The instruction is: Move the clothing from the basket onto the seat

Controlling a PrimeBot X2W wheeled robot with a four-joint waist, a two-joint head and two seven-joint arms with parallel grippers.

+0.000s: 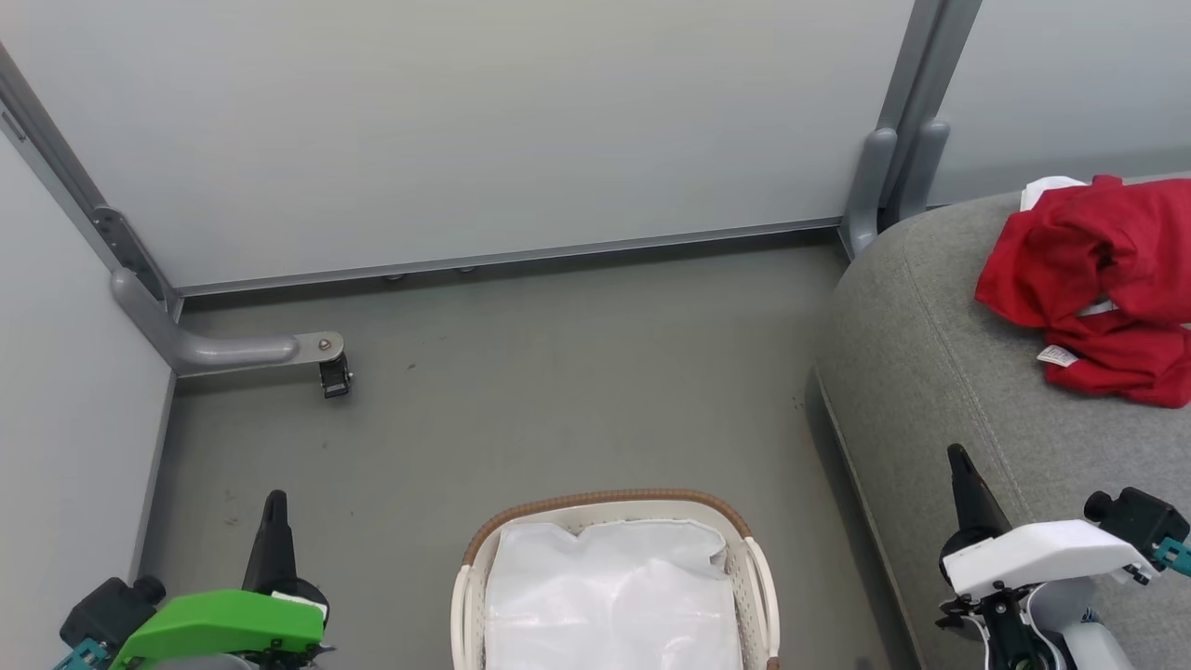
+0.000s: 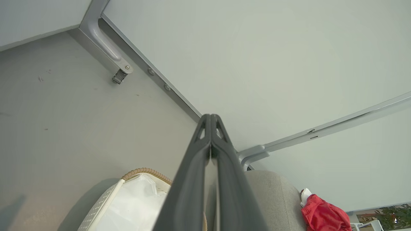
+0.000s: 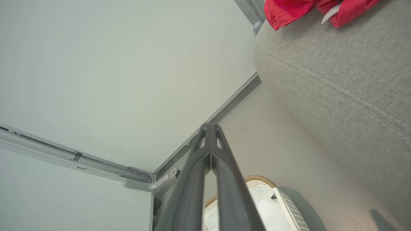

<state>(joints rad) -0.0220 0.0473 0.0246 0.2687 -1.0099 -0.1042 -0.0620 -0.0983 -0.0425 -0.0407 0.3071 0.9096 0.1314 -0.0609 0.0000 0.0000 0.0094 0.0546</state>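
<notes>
Clothing found heaped on the seat, far right, well apart from the basket at near centre, with white liner showing inside. Holding nothing in the left gripper or right gripper, fingers pressed together on both. Might drag the heap off onto the floor if swinging the right arm across the seat. Might knock the basket over on turning. Cannot rule out cloth hidden under the liner.
</notes>
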